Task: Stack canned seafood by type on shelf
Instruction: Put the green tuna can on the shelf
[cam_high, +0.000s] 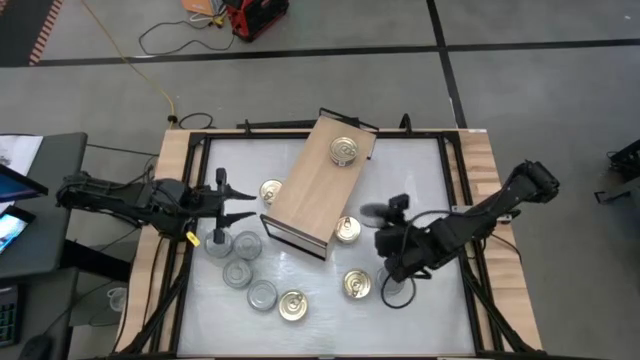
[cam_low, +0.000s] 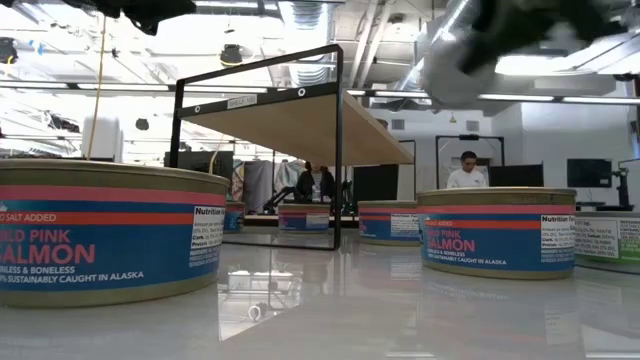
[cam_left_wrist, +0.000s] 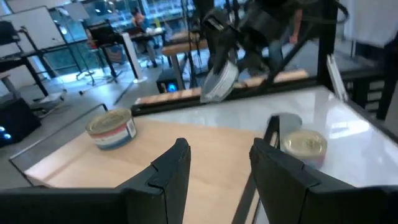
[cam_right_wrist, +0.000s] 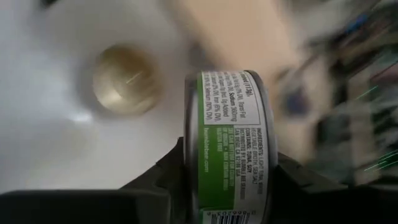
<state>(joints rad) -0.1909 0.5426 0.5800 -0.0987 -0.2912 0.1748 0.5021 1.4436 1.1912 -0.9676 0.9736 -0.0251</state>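
Note:
The shelf (cam_high: 318, 185), a tan wooden board on black wire legs, lies aslant at the table's middle with one gold-lidded tin (cam_high: 344, 150) on its top. My right gripper (cam_high: 385, 215) hovers just right of the shelf, shut on a green-labelled tin (cam_right_wrist: 227, 143) with grey faces (cam_left_wrist: 221, 81). My left gripper (cam_high: 235, 205) hangs open and level at the shelf's left side, holding nothing; its fingers (cam_left_wrist: 180, 168) point across the shelf top. Other gold tins (cam_high: 357, 284) and silver-lidded tins (cam_high: 237, 273) rest flat on the table. My right gripper pinches the green-labelled tin between its two fingers, one on each flat face (cam_right_wrist: 194, 168), with the labelled side wall facing the wrist camera. The fingers come from the table's right side, slanting down. The tin is turned up on edge and lifted clear of the table.
Gold tins lie at the shelf's left (cam_high: 271, 190) and near corner (cam_high: 348, 229). A silver tin (cam_high: 395, 290) sits below my right arm. Several silver tins cluster at the near left (cam_high: 247, 245). Wooden rails (cam_high: 480, 170) border the table. A person (cam_low: 467, 170) shows in the room beyond.

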